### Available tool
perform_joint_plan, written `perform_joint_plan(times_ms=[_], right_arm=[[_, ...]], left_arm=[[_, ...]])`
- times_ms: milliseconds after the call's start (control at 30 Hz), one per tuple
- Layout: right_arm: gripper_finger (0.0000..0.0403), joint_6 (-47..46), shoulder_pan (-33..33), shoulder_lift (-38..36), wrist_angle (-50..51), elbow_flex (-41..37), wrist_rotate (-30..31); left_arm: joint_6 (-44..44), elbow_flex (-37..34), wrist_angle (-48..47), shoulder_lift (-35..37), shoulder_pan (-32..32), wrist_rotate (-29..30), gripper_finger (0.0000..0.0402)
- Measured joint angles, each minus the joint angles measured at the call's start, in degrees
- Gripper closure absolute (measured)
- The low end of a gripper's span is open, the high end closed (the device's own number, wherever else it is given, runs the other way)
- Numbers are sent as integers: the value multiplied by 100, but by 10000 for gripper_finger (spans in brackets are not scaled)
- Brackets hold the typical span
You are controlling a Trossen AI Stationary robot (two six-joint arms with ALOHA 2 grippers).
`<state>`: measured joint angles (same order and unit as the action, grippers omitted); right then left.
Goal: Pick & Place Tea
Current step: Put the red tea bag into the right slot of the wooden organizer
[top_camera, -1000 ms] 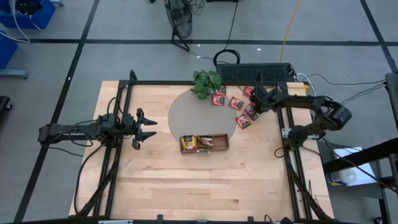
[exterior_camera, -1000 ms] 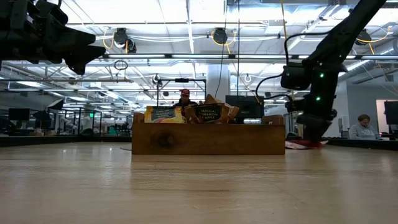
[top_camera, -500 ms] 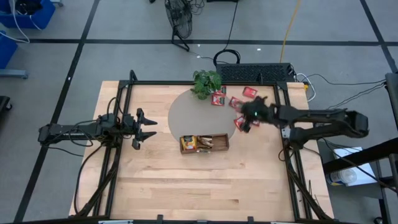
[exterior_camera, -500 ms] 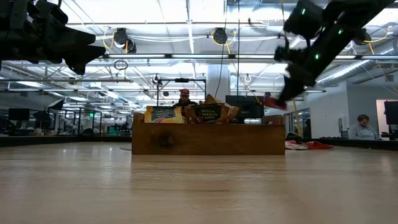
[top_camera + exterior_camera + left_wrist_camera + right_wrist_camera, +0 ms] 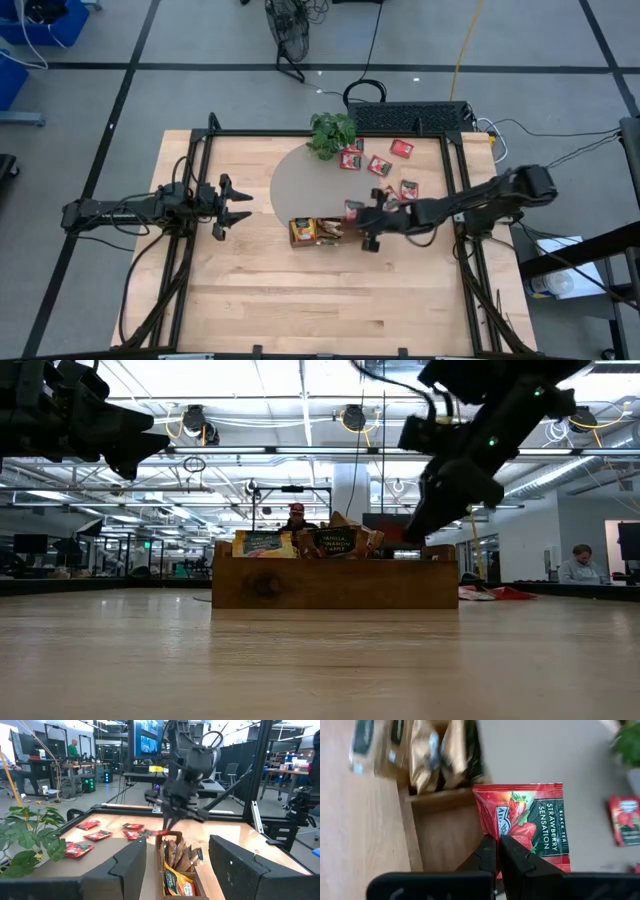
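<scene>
My right gripper (image 5: 358, 214) is shut on a red tea packet (image 5: 526, 820) labelled strawberry, held above the right end of the wooden tray (image 5: 345, 241). The tray's left part holds several yellow and brown tea packets (image 5: 306, 231) standing on edge; its right compartment (image 5: 445, 832) shows bare wood. Several more red tea packets (image 5: 379, 166) lie flat on and beside the round grey mat (image 5: 300, 185). My left gripper (image 5: 243, 205) waits open at the table's left, pointing level toward the tray. My right gripper pinches the red packet between its two fingers (image 5: 487, 851) at the middle of one edge (image 5: 506, 838). The fingers slant down from the table's right side. The packet is lifted clear, sticking out beyond the fingertips over the tray's right compartment.
A leafy potted plant (image 5: 331, 132) stands at the mat's far edge. A black keyboard (image 5: 410, 117) lies behind the table's far right corner. Black frame rails (image 5: 452, 180) run along the table's sides. Bare wood lies near the tray's front (image 5: 330, 290).
My right gripper, shut throughout, has lifted a red packet off the bare wood to the right of the mat and swung toward the table's left and near side, rolling and tipping down, until it hangs over the tray's right end.
</scene>
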<state>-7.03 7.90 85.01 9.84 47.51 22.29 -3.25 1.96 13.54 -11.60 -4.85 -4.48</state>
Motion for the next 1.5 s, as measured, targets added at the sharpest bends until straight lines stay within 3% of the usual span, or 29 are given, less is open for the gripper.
perform_joint_plan(times_ms=[133, 333, 500, 733, 933, 1133, 1200, 1333, 1500], right_arm=[[403, 9, 70, 451, 199, 284, -1], [391, 19, 75, 573, 234, 354, -3], [350, 75, 75, 568, 247, 354, -11], [269, 216, 75, 564, 162, 354, -461], [229, 216, 75, 187, 204, 349, -421], [230, 749, -103, -335, 243, 354, 143], [234, 898, -353, -358, 240, 354, -166], [238, 922, -885, -66, 254, 353, -1368], [237, 944, -1137, 211, 242, 349, -1917]], left_arm=[[1, 0, 0, 0, 0, 1, 188], [0, 0, -2, -2, 0, 0, 188], [-1, 0, 0, 0, 1, 0, 188], [1, 0, 0, -2, -1, 1, 188], [1, 0, -2, -1, -2, 1, 188], [-1, 0, -2, -2, -2, 1, 188], [0, 0, 0, 0, -2, 1, 188], [1, 0, 0, 0, 0, 1, 188], [1, 0, -2, -2, 0, 1, 188]])
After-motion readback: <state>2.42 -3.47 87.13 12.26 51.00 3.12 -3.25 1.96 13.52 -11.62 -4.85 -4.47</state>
